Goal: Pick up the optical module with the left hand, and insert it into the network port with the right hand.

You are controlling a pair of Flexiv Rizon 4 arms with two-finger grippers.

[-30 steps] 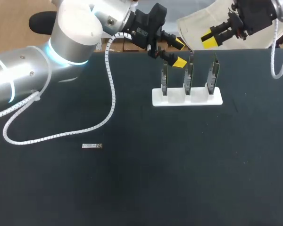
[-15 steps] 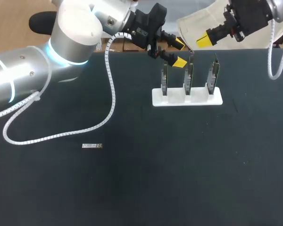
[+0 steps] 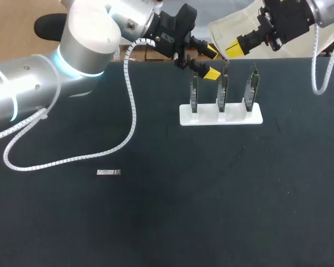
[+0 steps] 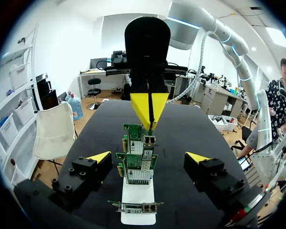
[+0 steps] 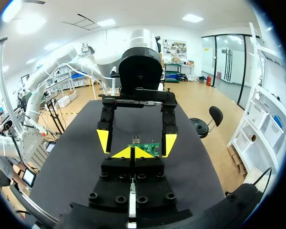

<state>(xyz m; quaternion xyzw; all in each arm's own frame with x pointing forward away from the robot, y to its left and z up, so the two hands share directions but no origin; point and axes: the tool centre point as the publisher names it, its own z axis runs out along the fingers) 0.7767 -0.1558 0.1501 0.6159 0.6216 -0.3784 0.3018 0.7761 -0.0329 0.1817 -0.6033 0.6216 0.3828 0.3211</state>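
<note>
The optical module (image 3: 108, 173), a small silver bar, lies flat on the black table toward the front left, far from both grippers. A white stand (image 3: 221, 114) holds three upright green network cards (image 3: 222, 89). My left gripper (image 3: 211, 62) hangs open just above the left and middle cards; in its wrist view the cards (image 4: 139, 160) stand in a row between and ahead of my left gripper (image 4: 148, 158). My right gripper (image 3: 234, 49) is shut and empty, above the middle card, facing the left one. In the right wrist view my right gripper (image 5: 132, 152) points at a card (image 5: 147, 148).
The left arm's white coiled cable (image 3: 128, 105) droops onto the table at the left. The black table surface (image 3: 211, 194) stretches in front of the stand.
My right gripper has closed fully and moved left and slightly down toward the cards. The left arm and the optical module have stayed put.
</note>
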